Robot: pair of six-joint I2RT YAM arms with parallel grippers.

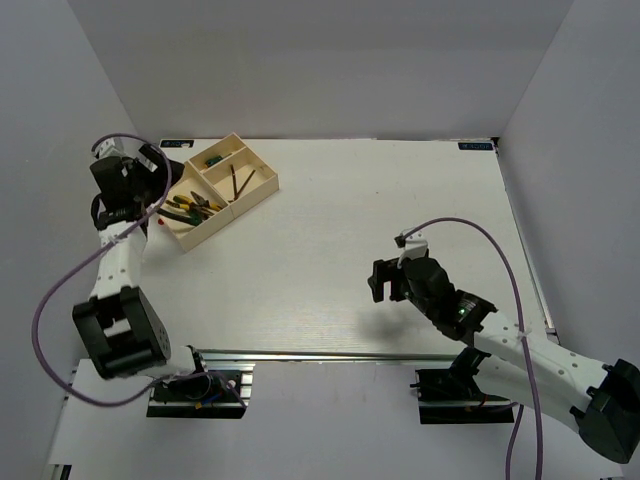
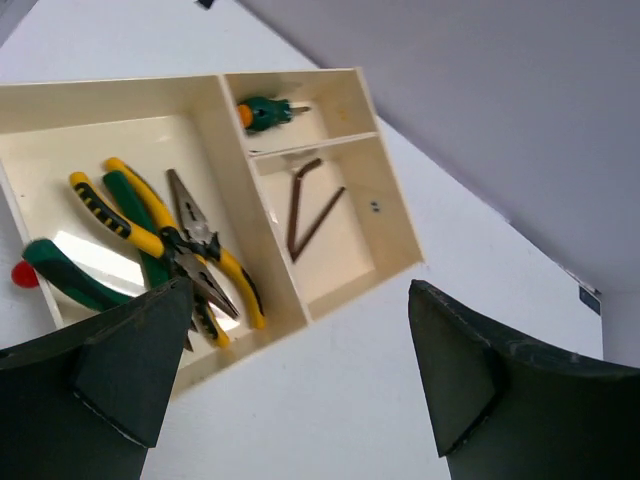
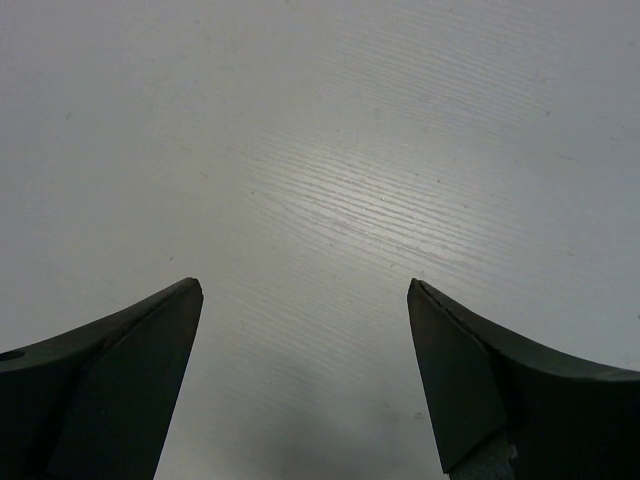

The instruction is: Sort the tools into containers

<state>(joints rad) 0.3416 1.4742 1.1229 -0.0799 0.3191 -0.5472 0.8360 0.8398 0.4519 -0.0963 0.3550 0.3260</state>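
The cream tray (image 1: 256,159) lies at the back left of the table. Its long compartment holds yellow-handled pliers (image 2: 150,212) and green-handled pliers (image 2: 62,276), piled together (image 1: 190,207). One small compartment holds a small green piece (image 2: 262,112); the other holds thin dark rods (image 2: 305,205). My left gripper (image 2: 300,288) hangs open at the tray's left side (image 1: 160,185), above its near wall, with nothing between the fingers. My right gripper (image 3: 305,285) stands open over bare table at mid right (image 1: 385,283), far from the tray.
A small red bit (image 2: 20,272) lies just outside the tray's left wall. White walls close in the table on the left, back and right. A metal rail (image 1: 330,355) runs along the near edge by the arm bases.
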